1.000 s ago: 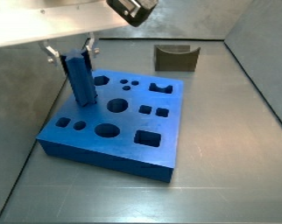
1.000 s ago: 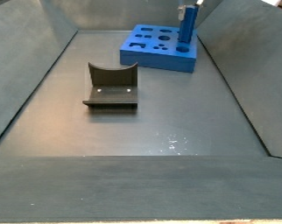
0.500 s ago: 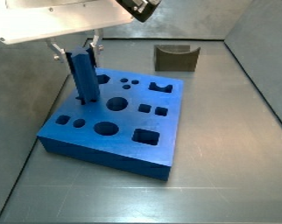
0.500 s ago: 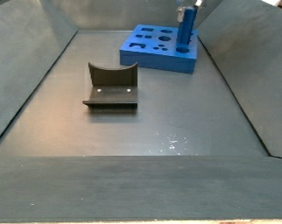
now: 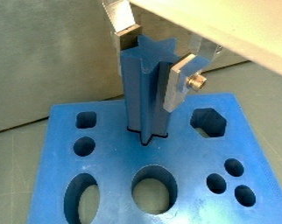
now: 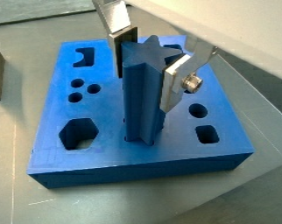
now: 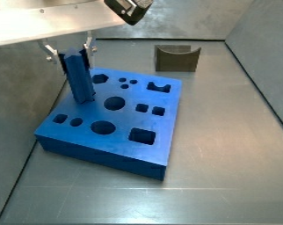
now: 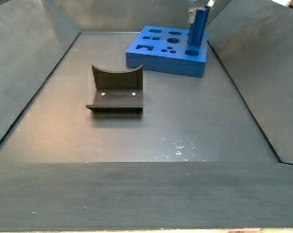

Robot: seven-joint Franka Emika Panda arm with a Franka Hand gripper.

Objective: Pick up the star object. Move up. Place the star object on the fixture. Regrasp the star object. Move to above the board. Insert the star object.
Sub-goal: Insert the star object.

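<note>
A grey metal floor [image 8: 174, 136] with sloped grey walls [image 8: 34, 82].

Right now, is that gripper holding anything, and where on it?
Yes: the gripper clamps the upright blue star peg near its top end; its bottom sits on the board.

The star object [image 7: 77, 76] stands upright on the board [image 7: 114, 141], the claw [image 5: 155, 59] around its top; the fixture [image 7: 176, 58] sits well apart behind.

We see the gripper [image 6: 147, 52] with its silver fingers [image 6: 176, 80] on both sides of the star object [image 6: 144, 96], which stands straight up on the board [image 6: 109, 149].
</note>
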